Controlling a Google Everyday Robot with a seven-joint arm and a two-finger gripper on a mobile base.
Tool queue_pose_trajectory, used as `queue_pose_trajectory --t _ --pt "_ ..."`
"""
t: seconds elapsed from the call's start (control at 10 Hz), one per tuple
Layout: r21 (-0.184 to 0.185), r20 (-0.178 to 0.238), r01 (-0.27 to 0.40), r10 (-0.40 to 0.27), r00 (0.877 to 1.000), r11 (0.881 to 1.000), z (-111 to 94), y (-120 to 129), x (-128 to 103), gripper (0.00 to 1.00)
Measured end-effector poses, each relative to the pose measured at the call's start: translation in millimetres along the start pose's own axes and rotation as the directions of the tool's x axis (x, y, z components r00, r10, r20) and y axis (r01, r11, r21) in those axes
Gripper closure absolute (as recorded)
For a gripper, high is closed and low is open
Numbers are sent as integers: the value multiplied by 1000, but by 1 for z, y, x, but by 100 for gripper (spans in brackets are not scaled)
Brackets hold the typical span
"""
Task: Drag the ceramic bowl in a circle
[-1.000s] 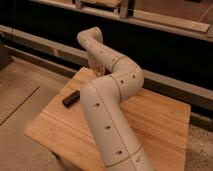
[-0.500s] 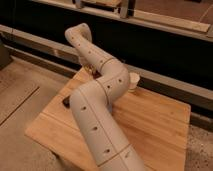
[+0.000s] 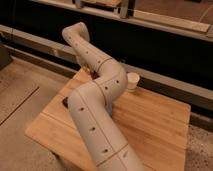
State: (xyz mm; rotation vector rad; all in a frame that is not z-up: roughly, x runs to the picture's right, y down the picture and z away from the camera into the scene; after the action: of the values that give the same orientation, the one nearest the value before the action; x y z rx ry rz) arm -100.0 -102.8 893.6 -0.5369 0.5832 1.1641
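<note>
Camera view. My arm (image 3: 95, 115) rises over the table (image 3: 150, 125) from its near edge, bends above mid-table, then reaches toward the far-left corner. Gripper (image 3: 83, 64) hangs down behind the forearm at that corner, mostly hidden; grip state: cannot tell. Bowl: hidden, cannot place it. A brownish sliver (image 3: 90, 73) shows at the table's far-left edge, just beside the gripper. Pale cup (image 3: 132, 81) stands upright at the far edge. Dark item (image 3: 65, 102) lies on the left side, partly behind my arm.

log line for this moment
arm over wooden table | end effector hidden behind arm, far-left edge | ceramic bowl not visible | pale cup far edge
</note>
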Motion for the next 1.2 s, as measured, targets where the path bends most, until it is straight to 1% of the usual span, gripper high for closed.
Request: queue_pose_trajectory --t 0.1,0.2,0.3,0.7,0.9,1.0,1.2 --pt "-44 5 23 -23 1000 999 -4 14 0 100" --pt "-78 9 48 -47 999 996 -6 27 -1 100" --pt "-99 10 65 -65 998 993 -6 31 0 100" --pt "-118 -8 79 -80 997 990 5 17 10 100" --pt "-117 -6 82 -83 996 990 5 10 14 100" --pt "-124 -5 80 -81 997 989 5 7 17 100" --pt "-144 -15 34 -37 999 989 6 -2 24 100"
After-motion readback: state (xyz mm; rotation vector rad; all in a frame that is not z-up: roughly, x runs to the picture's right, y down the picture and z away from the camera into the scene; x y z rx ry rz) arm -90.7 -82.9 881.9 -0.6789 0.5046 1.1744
